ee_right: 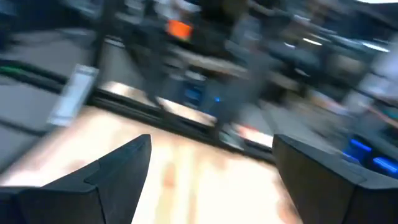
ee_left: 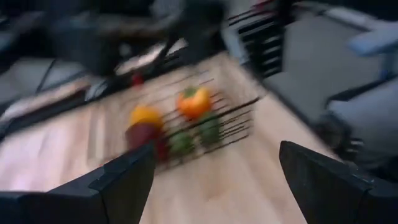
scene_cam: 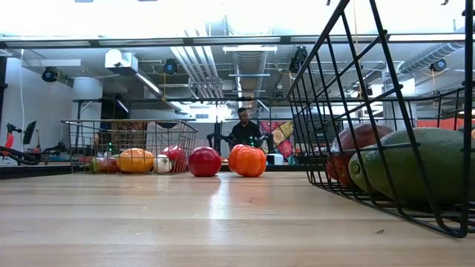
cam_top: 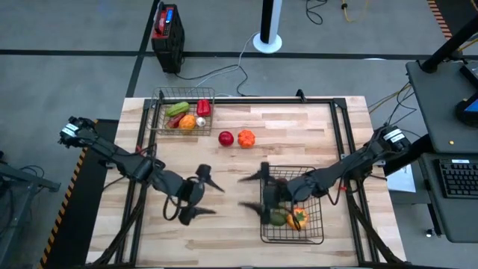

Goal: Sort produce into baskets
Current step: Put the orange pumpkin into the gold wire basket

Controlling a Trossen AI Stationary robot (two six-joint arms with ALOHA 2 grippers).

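Observation:
A small black wire basket [cam_top: 160, 112] at the table's far left holds a green piece, a red pepper, an orange piece and a white garlic. A larger basket [cam_top: 314, 224] at the near right holds green, red and orange produce [ee_left: 194, 102]. A red fruit [cam_top: 225, 138] and an orange pumpkin [cam_top: 246, 138] rest loose on the wood between the baskets. My left gripper [cam_top: 210, 197] hovers open over the table's middle, pointing toward the larger basket. My right gripper [cam_top: 249, 193] hovers open at that basket's left edge, pointing toward the table's left. Both are empty.
Bare wood lies along the near edge and at the near left [cam_top: 157, 239]. A black frame rail [cam_top: 246, 99] runs round the table. In the low view the larger basket's wall [scene_cam: 349, 96] stands close on the right, and a person [scene_cam: 243, 130] is in the room behind.

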